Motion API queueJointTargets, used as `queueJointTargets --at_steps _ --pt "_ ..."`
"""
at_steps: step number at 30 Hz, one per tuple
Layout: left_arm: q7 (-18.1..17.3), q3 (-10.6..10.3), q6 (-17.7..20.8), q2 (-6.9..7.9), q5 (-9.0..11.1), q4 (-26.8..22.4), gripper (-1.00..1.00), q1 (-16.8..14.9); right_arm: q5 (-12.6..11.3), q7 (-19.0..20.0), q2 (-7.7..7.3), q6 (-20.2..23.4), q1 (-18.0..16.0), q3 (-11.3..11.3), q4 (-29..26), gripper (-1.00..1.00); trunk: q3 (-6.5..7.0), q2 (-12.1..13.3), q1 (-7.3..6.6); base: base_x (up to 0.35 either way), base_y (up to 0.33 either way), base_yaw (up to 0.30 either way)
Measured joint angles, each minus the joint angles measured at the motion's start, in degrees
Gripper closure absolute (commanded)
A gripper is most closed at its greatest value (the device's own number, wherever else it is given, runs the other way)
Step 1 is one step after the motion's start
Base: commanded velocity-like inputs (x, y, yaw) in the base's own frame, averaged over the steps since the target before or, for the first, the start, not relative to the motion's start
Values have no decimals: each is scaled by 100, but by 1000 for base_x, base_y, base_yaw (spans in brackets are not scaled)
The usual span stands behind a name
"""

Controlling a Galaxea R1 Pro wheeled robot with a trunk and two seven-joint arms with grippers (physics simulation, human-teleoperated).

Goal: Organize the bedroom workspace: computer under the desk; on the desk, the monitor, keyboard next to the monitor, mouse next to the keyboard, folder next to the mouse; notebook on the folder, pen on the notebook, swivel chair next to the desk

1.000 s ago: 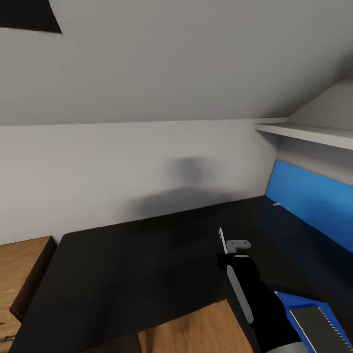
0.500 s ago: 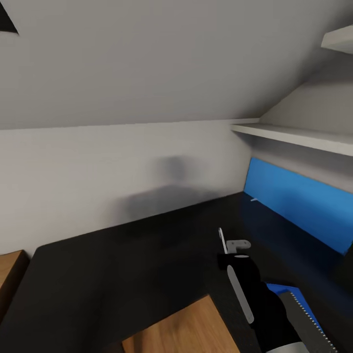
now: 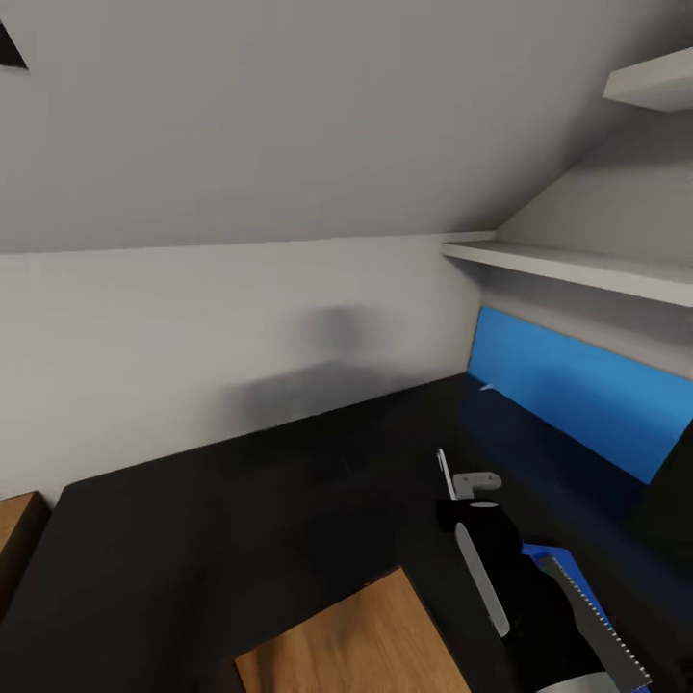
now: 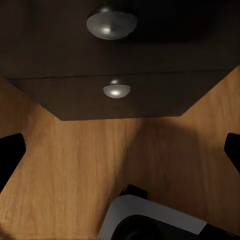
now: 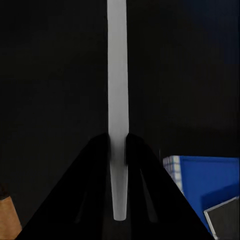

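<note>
Right claw (image 5: 117, 142): shut tight on the pen (image 5: 117, 75), a thin pale stick pinched between the two black fingers and reaching well past their tips. In the head view, same right claw (image 3: 460, 486) hovering above the black counter (image 3: 241, 520), with the pen (image 3: 442, 469) poking up from it, tilted slightly.

Just behind that claw and to its right, lying flat on the counter: the blue folder (image 3: 537, 556), partly hidden by the arm. Seen low beside the fingers in the right wrist view too, the folder (image 5: 205, 175) with a white page edge. Stacked on the folder: the grey notebook (image 3: 579, 604), one edge toothed like a spiral binding; only a corner of the notebook (image 5: 225, 215) caught by the wrist camera. Pen apart from both, above them.

Farther off, beyond the claw to its right: blue back panel (image 3: 568, 395), with a white shelf (image 3: 577, 265) above it.

Left claw (image 4: 120, 150): spread wide, gripping nothing, over wood floor (image 4: 75, 165). Ahead of it, dark drawer fronts (image 4: 120, 60) with round silver knobs (image 4: 116, 90).
</note>
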Motion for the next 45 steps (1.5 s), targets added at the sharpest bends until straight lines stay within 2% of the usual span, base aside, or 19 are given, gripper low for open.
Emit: queueJointTargets --at_steps 5,23,33,45 --pt "2 -3 1 -1 0 -5 -100 0 -22 64 -80 -4 6 -2 2 100 0 0 1 -292 -56 -1" --pt "0 -9 1 -1 0 0 -100 0 -17 71 -111 -1 7 -3 19 100 0 0 0 -297 -143 0" --pt "0 -8 -4 -2 1 -3 -100 0 -32 86 -290 -6 8 -8 28 100 0 2 -3 -53 -272 0" --pt "0 -8 -8 -7 0 -1 -100 0 -21 97 -308 -64 7 -10 188 100 0 -1 -3 3 -42 0"
